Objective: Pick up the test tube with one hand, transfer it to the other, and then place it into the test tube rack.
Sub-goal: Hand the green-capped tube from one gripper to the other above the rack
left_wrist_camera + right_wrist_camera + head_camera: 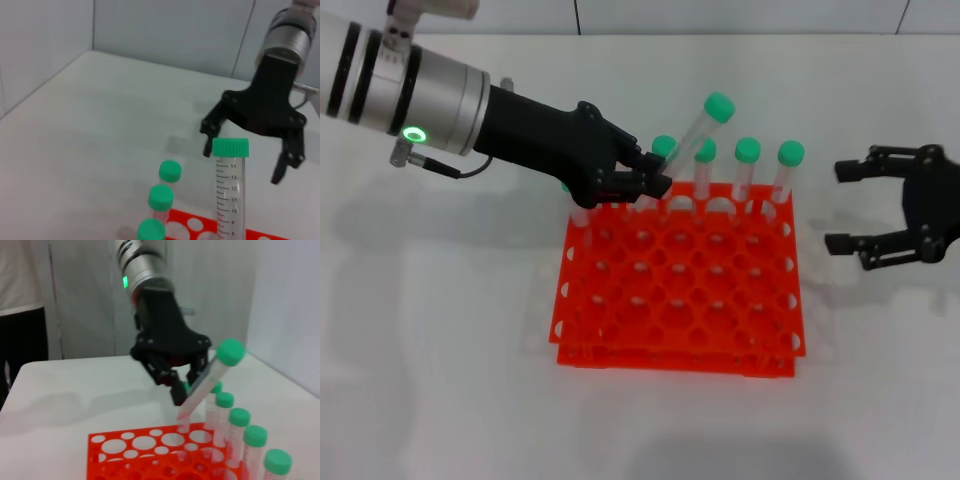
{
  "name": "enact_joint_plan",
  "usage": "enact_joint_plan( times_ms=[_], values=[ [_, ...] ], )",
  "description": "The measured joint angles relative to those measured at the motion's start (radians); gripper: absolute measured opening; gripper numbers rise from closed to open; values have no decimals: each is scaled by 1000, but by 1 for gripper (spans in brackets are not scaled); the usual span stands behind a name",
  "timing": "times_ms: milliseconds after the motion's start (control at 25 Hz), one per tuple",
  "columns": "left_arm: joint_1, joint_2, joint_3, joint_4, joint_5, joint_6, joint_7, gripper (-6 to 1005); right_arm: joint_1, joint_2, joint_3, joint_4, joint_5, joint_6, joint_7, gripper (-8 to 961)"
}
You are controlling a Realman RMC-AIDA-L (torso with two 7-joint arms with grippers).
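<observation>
Above rack's far edge: left gripper (655,180) reaches in, fingers pinching tilted tube (692,140), tip over far-row hole. Right gripper (855,208) hovers beside rack, fingers spread. Orange rack (680,290) holds green-capped tubes (745,170) upright along far row.

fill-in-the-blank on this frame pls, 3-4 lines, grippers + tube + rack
1. The test tube is clamped in the ____ gripper.
2. The held tube is ____ rather than upright, its green cap uppermost.
3. The right gripper, off to the side of the test tube rack, has its fingers ____.
4. The tubes already standing fill the rack's ____ row in the head view.

Missing words: left; tilted; open; far
</observation>
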Motion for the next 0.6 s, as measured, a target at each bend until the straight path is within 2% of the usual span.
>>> enact_joint_plan(
  times_ms=[200,600],
  values=[
    [30,-14,-4,-3,-43,-16,113,190,3,-19,15,1,0,-1,48,873],
    [37,-20,-3,-41,-66,-66,194,190,50,-57,70,12,8,-5,196,874]
  ],
)
